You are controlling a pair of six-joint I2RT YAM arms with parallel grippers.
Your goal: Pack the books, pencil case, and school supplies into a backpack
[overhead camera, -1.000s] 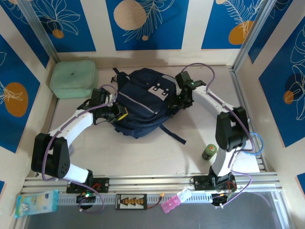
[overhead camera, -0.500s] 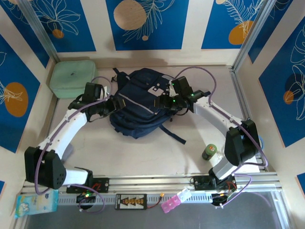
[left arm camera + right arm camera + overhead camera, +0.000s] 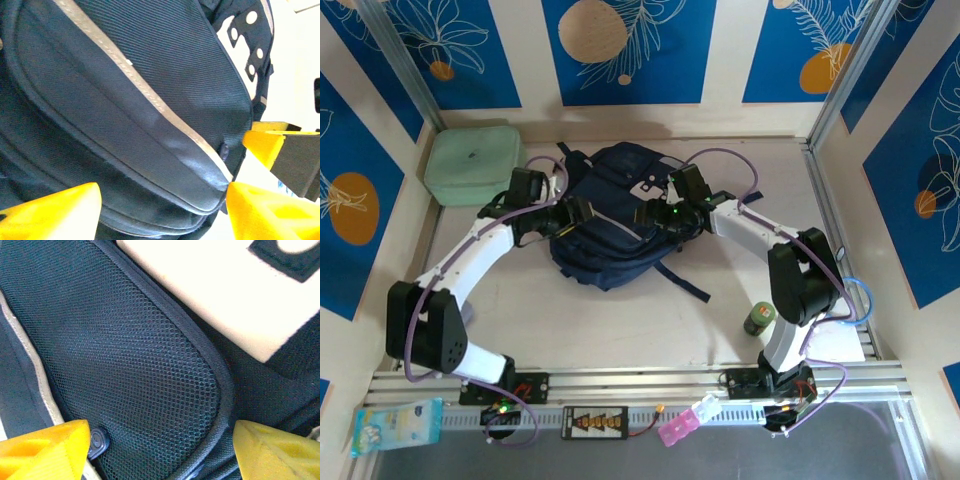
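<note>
The backpack (image 3: 610, 240) is navy, with a pale grey stripe (image 3: 150, 97), a grey-white patch (image 3: 647, 188) with dark marks, and dark mesh (image 3: 140, 355). The left claw (image 3: 160, 212) and right claw (image 3: 160, 452) have yellow fingers (image 3: 55, 212). The arms (image 3: 470, 250) are white with black joints and purple cables (image 3: 720, 152). At ten o'clock a case (image 3: 475, 165) is mint green; at four o'clock a cylinder (image 3: 758, 319) is dark green; at seven o'clock a pouch (image 3: 395, 425) is pale blue. The counter (image 3: 620, 320) is beige. The walls (image 3: 620, 50) carry blue panels with white leaf outlines and orange discs.
</note>
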